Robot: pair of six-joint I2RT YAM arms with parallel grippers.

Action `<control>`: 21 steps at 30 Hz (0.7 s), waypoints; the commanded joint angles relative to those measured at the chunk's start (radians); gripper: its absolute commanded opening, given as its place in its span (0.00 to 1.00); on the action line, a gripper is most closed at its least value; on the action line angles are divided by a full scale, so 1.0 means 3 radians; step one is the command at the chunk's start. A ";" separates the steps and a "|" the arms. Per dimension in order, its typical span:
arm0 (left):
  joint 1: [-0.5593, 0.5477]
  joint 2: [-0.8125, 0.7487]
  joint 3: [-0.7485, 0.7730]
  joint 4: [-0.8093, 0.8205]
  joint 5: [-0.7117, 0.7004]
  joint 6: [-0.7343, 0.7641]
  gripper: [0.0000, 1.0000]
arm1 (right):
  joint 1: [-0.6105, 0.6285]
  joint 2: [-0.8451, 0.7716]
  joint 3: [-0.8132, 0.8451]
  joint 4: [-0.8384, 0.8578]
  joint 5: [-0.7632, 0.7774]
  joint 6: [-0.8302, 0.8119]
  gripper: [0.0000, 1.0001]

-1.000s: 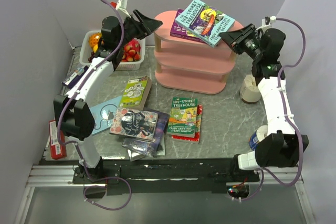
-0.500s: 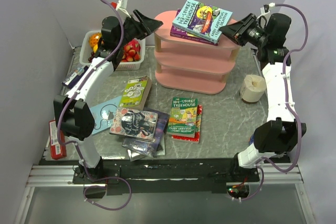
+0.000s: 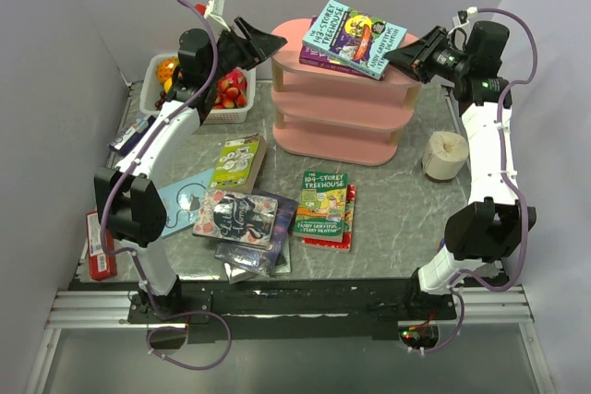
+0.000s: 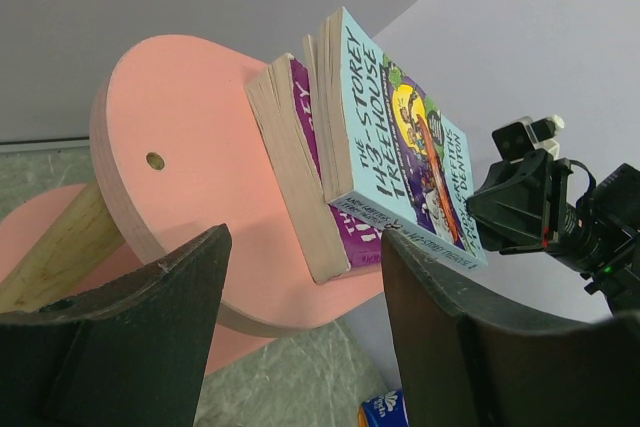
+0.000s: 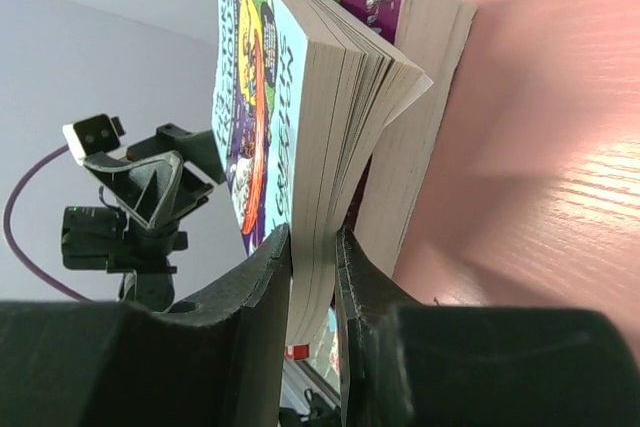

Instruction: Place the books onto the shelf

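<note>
Pink oval shelf [image 3: 343, 148], 3 smooth tiers on pale wooden posts. On its top tier lies a purple paperback [image 3: 311, 51] under the glossy teal Treehouse book [image 3: 355, 34]. The right gripper [image 3: 394, 54] pinches that book's edge, and the left gripper [image 3: 270, 46] gapes empty.

Pink shelf [image 3: 343, 147] on pale wooden posts [image 3: 276, 76] — and up top, the top book [image 3: 355, 36]: teal cover, cartoon art in purple, orange and yellow, cream page edges. Under it, a purple book [image 3: 314, 54]. Down on the grey marbled table [image 3: 397, 209]: green Treehouse book [image 3: 323, 205] over a red book [image 3: 328, 242], a dark starry galaxy book [image 3: 235, 217], a light blue book [image 3: 185, 198], a lime-green book [image 3: 237, 161]. White basket [image 3: 226, 118], red and orange fruit [image 3: 231, 89] — left gripper [image 3: 280, 41] and right gripper [image 3: 391, 59] both black.
</note>
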 commanded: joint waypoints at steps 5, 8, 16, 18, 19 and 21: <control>0.0018 -0.0139 0.0094 0.0119 0.0047 0.0000 0.68 | -0.0032 -0.0060 0.0142 -0.0022 0.0077 -0.0111 0.52; 0.0018 -0.0139 0.0145 0.0083 0.0007 0.0020 0.68 | -0.0032 -0.0147 0.0177 -0.0099 0.0251 -0.0178 0.66; 0.0023 0.0040 0.0635 -0.0183 -0.0101 -0.0005 0.68 | 0.0003 -0.0520 0.0127 -0.0176 0.0782 -0.0234 0.84; 0.0023 0.0162 0.0850 -0.0199 -0.0101 -0.0071 0.68 | 0.0044 -0.0759 -0.0219 0.0129 0.0880 -0.0203 0.84; 0.0023 0.0208 0.0921 -0.0229 -0.0101 -0.0092 0.66 | 0.0095 -0.0832 -0.0328 0.0222 0.0956 -0.0188 0.80; 0.0023 0.0346 0.1146 -0.0275 -0.0116 -0.0123 0.64 | 0.0141 -0.0939 -0.0507 0.0355 0.0998 -0.0168 0.69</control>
